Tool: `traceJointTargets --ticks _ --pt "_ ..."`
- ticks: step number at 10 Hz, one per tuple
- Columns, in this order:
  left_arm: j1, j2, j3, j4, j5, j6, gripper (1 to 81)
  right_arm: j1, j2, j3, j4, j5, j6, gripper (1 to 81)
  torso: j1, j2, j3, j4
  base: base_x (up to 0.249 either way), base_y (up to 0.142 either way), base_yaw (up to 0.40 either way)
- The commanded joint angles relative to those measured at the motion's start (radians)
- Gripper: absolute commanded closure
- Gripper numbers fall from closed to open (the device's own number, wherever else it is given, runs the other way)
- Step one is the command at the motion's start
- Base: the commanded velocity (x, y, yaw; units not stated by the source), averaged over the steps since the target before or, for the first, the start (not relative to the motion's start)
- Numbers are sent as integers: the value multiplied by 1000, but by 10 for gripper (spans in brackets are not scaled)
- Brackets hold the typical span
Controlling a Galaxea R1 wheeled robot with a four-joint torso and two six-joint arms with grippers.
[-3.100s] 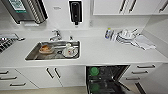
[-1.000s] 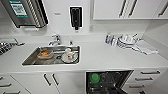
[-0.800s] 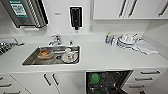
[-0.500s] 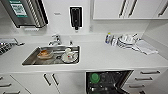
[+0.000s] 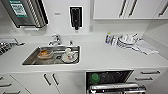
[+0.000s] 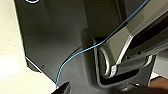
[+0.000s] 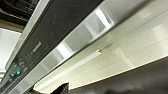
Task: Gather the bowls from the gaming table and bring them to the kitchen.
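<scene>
Since three seconds ago, the whole head view has shifted slightly, so the camera has moved; the green bowl (image 5: 95,78) is now seen less fully inside the open dishwasher (image 5: 110,81), where before it showed plainly. Between the last second's pictures and now, the dishwasher's door has come partway up.

The bowl is seen as a round, solid green shape, resting in the upper rack at the dishwasher's left side, below the edge of the white surface (image 5: 105,58). Its details are blurred. The dishwasher's door is partly raised, and its steel edge with lit control lamps (image 7: 15,73) is seen close in the right wrist view, so the right arm is held near that door edge, above a pale tiled floor (image 7: 130,52).

The left arm's own dark plate and a thin blue cable (image 6: 82,50) are seen in the left wrist view. Whether either gripper is wide, narrow or holding anything cannot be told.

Dishes lie in the steel sink (image 5: 32,60).
</scene>
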Motion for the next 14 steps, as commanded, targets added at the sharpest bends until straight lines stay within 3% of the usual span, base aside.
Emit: traceJointTargets --ticks 1,3,5,8,10,12,14 --pt "5 2 2 -6 57 6 10 131 -93 104 -2 52 76 10 0 0 0 0 0 0 0" --pt "-1 -8 -4 -9 48 2 10 31 -113 116 -24 58 65 10 0 0 0 0 0 0 0" --pt "-6 -40 -27 -55 -8 -1 10 -130 -88 81 -153 45 62 10 0 0 0 0 0 0 0" --pt "-6 -90 -79 -142 -163 -1 10 -401 3 -118 -388 60 62 10 1 0 0 0 0 0 0" --pt "-5 -116 -82 -138 -235 6 10 -518 60 -230 -500 96 62 10 1 0 0 0 0 0 0" --pt "-5 -125 -88 -135 -237 11 10 -599 97 -325 -615 107 62 10 1 0 0 0 0 0 0" --pt "-8 -122 -102 -132 -217 25 10 -678 143 -460 -640 115 62 10 1 0 0 0 0 0 0"
